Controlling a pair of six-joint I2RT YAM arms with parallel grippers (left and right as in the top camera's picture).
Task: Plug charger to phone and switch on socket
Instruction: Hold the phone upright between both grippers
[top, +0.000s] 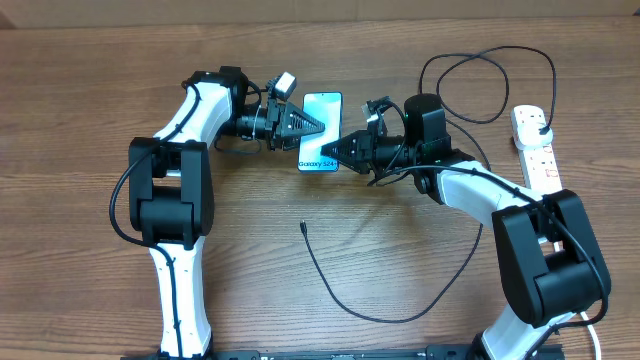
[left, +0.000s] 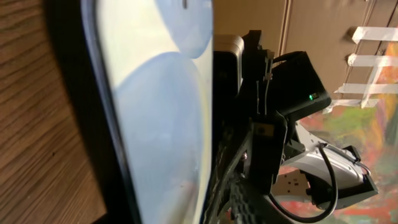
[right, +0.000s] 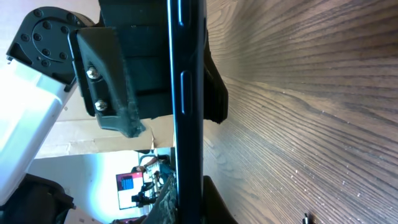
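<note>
Right end effector (top: 338, 150) is clamped on the phone (top: 321, 125), gripping its thin edge near the "Galaxy S24" end. Left end effector (top: 312, 125) is at the phone's opposite long side; whether it grips cannot be told. Phone's long axis runs away from the arm bases. The charger (top: 340, 290) lies on the desk (top: 80, 100), its connector tip (top: 302, 227) well apart from the phone, toward the bases. Its far end meets the socket (top: 537, 150). Judgement: the left arm is better placed to fetch the tip.
</note>
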